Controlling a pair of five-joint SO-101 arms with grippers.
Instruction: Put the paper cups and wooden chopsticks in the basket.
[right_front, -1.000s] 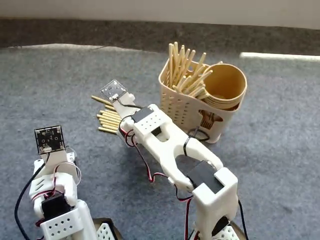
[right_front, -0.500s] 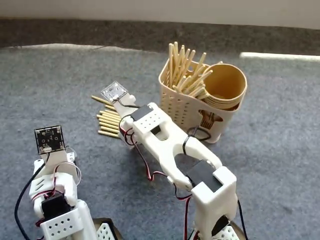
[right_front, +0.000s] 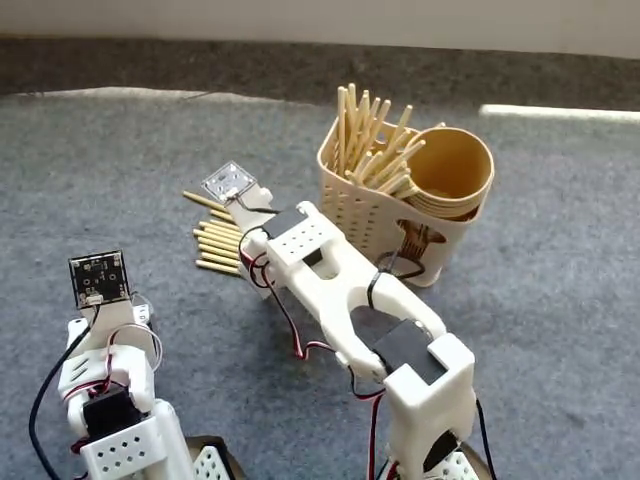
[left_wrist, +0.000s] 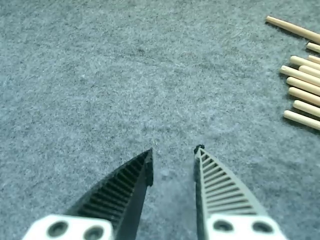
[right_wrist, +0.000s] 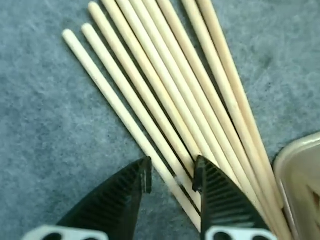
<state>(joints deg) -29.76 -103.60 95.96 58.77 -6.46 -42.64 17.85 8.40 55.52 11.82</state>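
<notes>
A cream basket (right_front: 372, 222) stands on the grey carpet and holds stacked paper cups (right_front: 455, 165) and a bunch of wooden chopsticks (right_front: 368, 130). Several loose chopsticks (right_front: 216, 246) lie side by side on the carpet just left of it. My right arm (right_front: 300, 245) stretches over them. Its gripper (right_wrist: 171, 175) is open and low, its fingertips straddling two or three of the loose chopsticks (right_wrist: 150, 95). My left gripper (left_wrist: 174, 151) is open over bare carpet, with the ends of the loose chopsticks (left_wrist: 300, 85) off to one side.
A corner of the basket (right_wrist: 300, 170) lies close beside the right gripper. My left arm (right_front: 100, 330) sits at the near left. Open carpet lies to the left and right of the basket, and a pale wall edge runs along the back.
The right arm has shifted only slightly over the loose chopsticks. The left arm has stayed still.
</notes>
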